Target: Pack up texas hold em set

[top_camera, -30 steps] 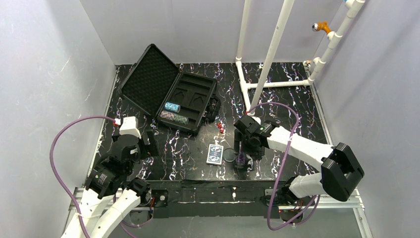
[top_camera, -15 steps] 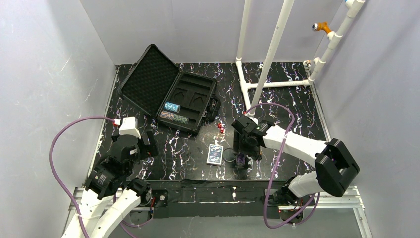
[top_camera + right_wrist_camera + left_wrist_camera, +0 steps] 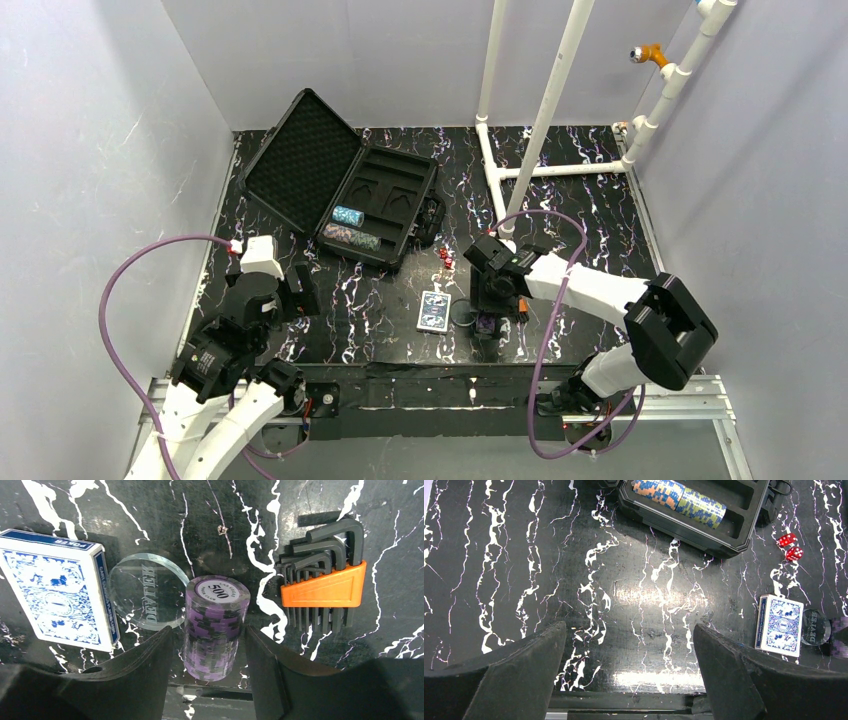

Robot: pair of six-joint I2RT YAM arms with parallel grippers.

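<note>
Purple chip stack (image 3: 216, 625) reads 500 (right wrist view only).

the top chip of the purple stack (image 3: 216, 625), standing between the fingers of the right gripper (image 3: 207, 630), reads "500" in its white centre. small letters arched above the number look like "las vegas". just left of the gripper, the clear disc (image 3: 145, 600) bears "dealer", turned sideways. further left, the deck (image 3: 55, 595) has "poker" in white on its blue edge. in the left wrist view, far to the right of the left gripper (image 3: 629, 629), the disc's word shows again, less clearly.
</note>
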